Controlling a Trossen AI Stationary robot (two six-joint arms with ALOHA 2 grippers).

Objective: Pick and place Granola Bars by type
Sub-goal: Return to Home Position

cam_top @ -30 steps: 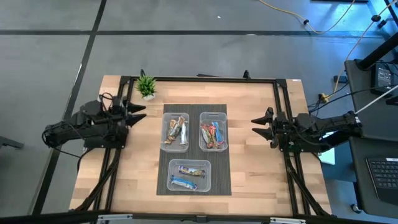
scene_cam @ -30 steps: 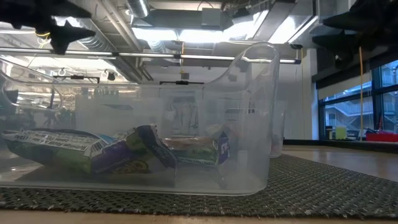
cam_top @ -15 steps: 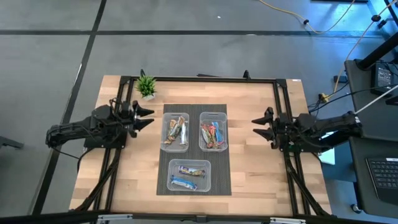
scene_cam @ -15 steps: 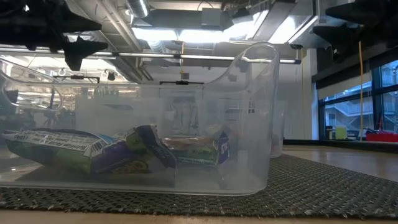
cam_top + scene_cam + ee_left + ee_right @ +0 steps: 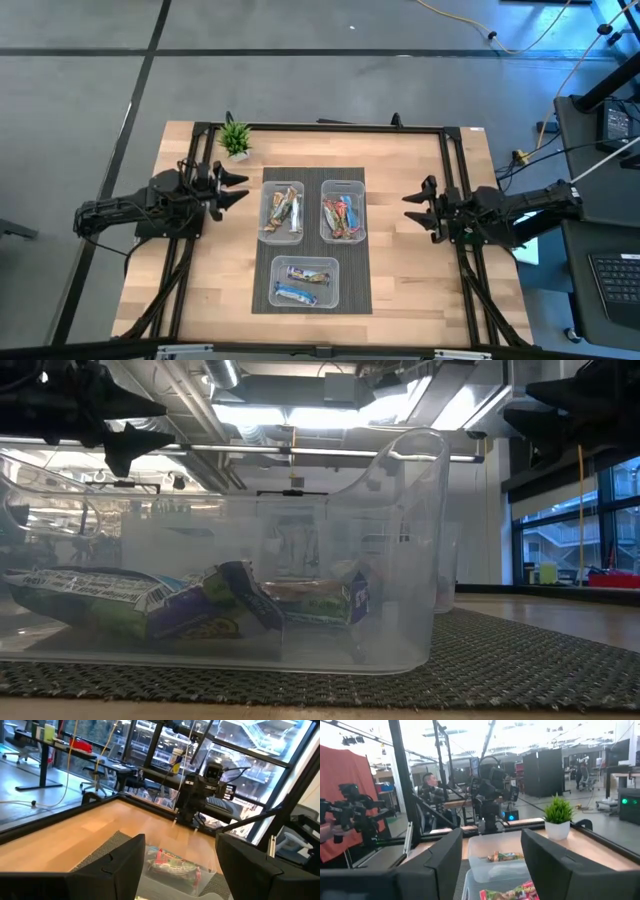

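The granola bars lie sorted in three clear bins on a dark mat. Brown-tan bars (image 5: pixel 283 212) fill the left far bin, red multicoloured bars (image 5: pixel 342 216) the right far bin, and blue and purple bars (image 5: pixel 300 283) the near bin. My left gripper (image 5: pixel 237 187) hovers open above the table, left of the brown-bar bin, holding nothing. My right gripper (image 5: pixel 410 208) hovers open to the right of the red-bar bin, also empty. The low view shows the near bin's bars (image 5: pixel 130 605) lying flat on its floor. Both wrist views look past open fingers at the bins.
A small green potted plant (image 5: pixel 236 138) stands at the table's far left corner. The dark mat (image 5: pixel 262 300) lies under all three bins. Bare wood (image 5: pixel 410 280) stretches either side of the mat. A person sits beyond the table in the right wrist view.
My left gripper has moved toward the table's right, closer to the brown-bar bin. My right gripper has turned slightly. The bars and bins have stayed where they were.
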